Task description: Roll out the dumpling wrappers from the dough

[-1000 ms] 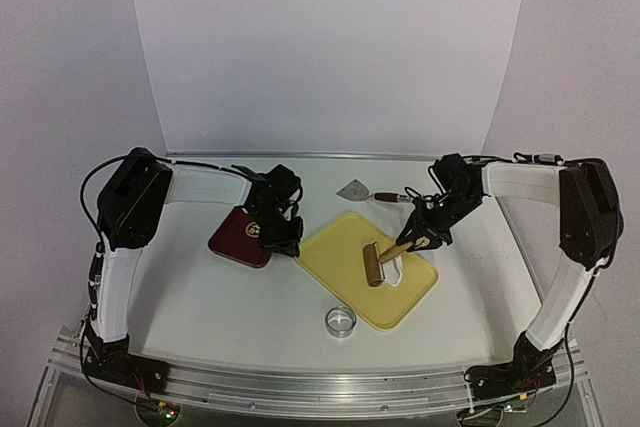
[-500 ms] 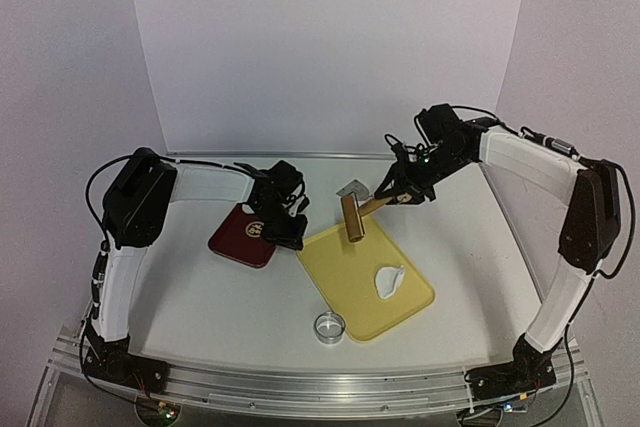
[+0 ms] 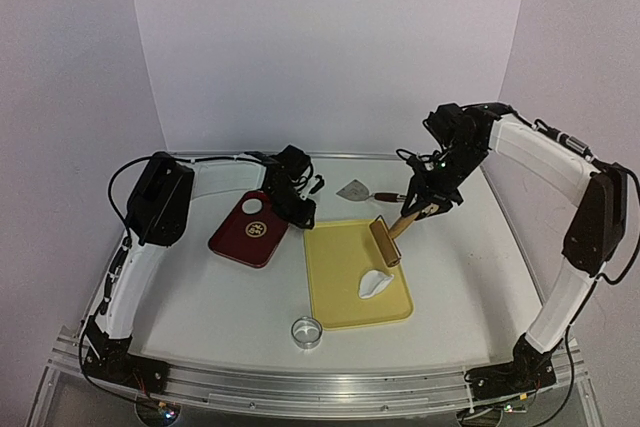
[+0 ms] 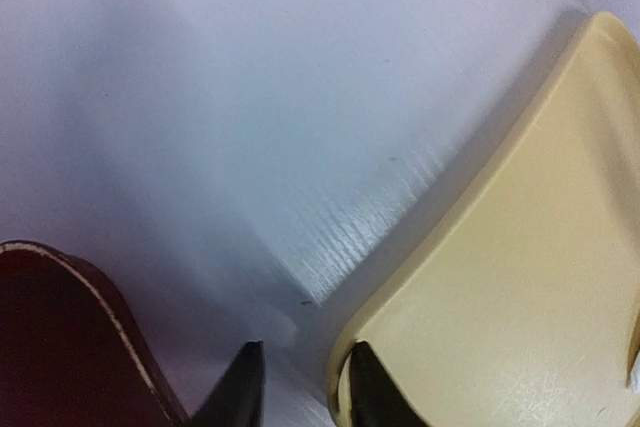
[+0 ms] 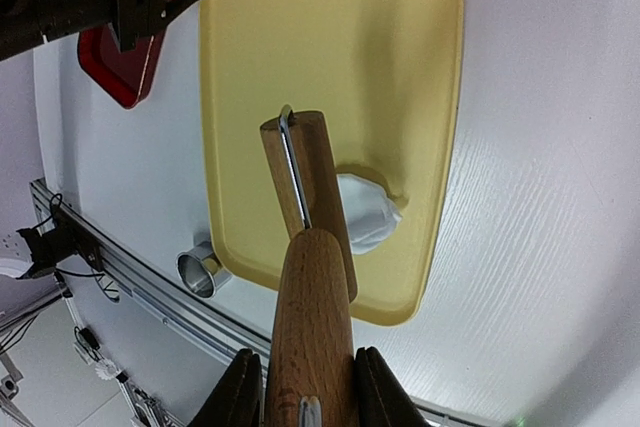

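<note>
dough [image 3: 375,283]: long axis diagonal | right pincer [image 5: 308,387] grips rolling pin [image 3: 385,243] | left pincer [image 4: 302,395] parted

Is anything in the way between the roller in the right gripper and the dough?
Nothing visible. The roller, in the right gripper, hangs over the board; the dough lies close by on a bare patch. The cutter sits off the board.

Yellow board [image 3: 335,287] centre, rolling pin [image 3: 385,243] tilted over it; maroon board [image 3: 232,240] left; ring cutter [image 3: 307,332] front; scraper [image 3: 352,190] behind.
</note>
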`<state>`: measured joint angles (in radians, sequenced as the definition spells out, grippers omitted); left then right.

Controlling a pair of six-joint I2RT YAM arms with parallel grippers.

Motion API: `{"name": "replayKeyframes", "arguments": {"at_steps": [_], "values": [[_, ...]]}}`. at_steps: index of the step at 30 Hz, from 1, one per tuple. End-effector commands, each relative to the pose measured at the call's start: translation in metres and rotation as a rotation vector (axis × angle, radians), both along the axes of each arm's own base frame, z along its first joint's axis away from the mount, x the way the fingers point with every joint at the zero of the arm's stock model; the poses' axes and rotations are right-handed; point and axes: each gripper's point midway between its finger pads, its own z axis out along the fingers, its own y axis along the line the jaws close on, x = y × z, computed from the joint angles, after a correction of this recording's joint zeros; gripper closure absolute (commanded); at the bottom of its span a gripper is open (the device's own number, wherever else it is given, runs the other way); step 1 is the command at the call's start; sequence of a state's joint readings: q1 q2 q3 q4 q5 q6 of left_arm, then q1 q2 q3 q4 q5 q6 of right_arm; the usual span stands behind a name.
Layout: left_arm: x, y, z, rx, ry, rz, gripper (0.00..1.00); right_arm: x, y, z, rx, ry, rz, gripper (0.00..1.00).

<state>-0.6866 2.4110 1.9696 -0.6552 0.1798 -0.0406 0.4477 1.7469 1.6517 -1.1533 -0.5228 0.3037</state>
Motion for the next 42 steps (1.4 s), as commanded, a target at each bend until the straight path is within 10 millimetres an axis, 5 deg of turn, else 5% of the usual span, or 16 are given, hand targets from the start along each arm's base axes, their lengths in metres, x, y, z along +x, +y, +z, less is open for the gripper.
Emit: {"name": "replayKeyframes", "arguments": {"at_steps": [1,8,15,22,42], "values": [[0.014,-0.006,0.033,-0.078,-0.012,0.075,0.61,-0.004,0.002,0.002,-0.001,0.026,0.060,1.00],[-0.005,0.000,0.069,-0.185,0.093,0.253,0.49,0.016,0.021,-0.004,0.048,0.054,0.079,1.00],[-0.055,-0.001,0.067,-0.314,0.355,0.350,0.45,0.011,0.018,-0.018,0.004,0.125,0.109,1.00],[-0.074,-0.001,0.045,-0.280,0.451,0.371,0.42,-0.004,0.008,-0.032,-0.039,0.181,0.118,1.00],[-0.082,-0.002,-0.009,-0.203,0.533,0.416,0.43,-0.017,-0.005,-0.080,-0.121,0.258,0.168,1.00]]}}
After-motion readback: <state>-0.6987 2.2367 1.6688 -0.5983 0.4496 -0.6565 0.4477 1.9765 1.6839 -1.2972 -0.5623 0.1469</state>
